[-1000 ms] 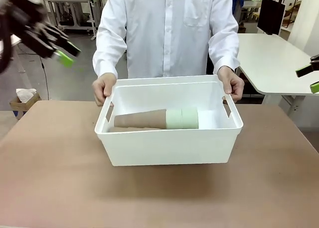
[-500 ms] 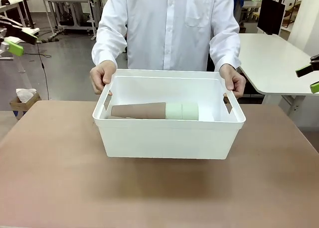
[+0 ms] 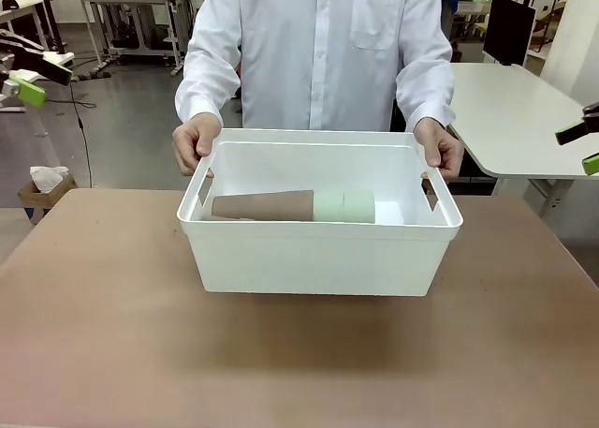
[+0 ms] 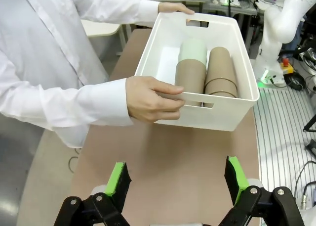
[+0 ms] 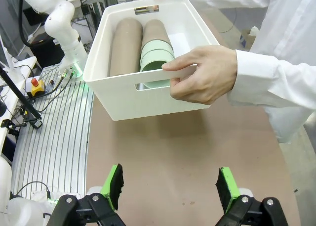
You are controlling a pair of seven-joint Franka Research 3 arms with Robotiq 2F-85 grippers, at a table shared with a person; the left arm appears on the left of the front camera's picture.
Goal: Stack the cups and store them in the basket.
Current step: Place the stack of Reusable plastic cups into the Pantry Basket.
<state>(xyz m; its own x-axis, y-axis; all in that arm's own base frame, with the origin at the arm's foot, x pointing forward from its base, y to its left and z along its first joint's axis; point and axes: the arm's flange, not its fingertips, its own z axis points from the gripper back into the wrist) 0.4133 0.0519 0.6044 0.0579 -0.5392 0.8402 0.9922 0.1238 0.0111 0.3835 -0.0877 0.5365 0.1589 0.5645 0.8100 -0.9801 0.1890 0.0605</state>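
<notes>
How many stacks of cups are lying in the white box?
2: a brown-and-green stack and an all-brown stack, side by side on the basket floor. How many cups each holds is hidden.

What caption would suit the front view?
A person's hands hold the white basket with stacked cups lying inside.

Basket (image 3: 318,250) at table (image 3: 103,334) centre, toward the far edge. Cups (image 3: 290,206) lie on their sides inside it, nested in two rows side by side along its length. Person behind the table; one hand (image 3: 195,142) on the basket's left short side, other hand (image 3: 438,150) on its right. Both grippers well off to the table's sides: left gripper (image 4: 175,179), right gripper (image 5: 170,186).
</notes>
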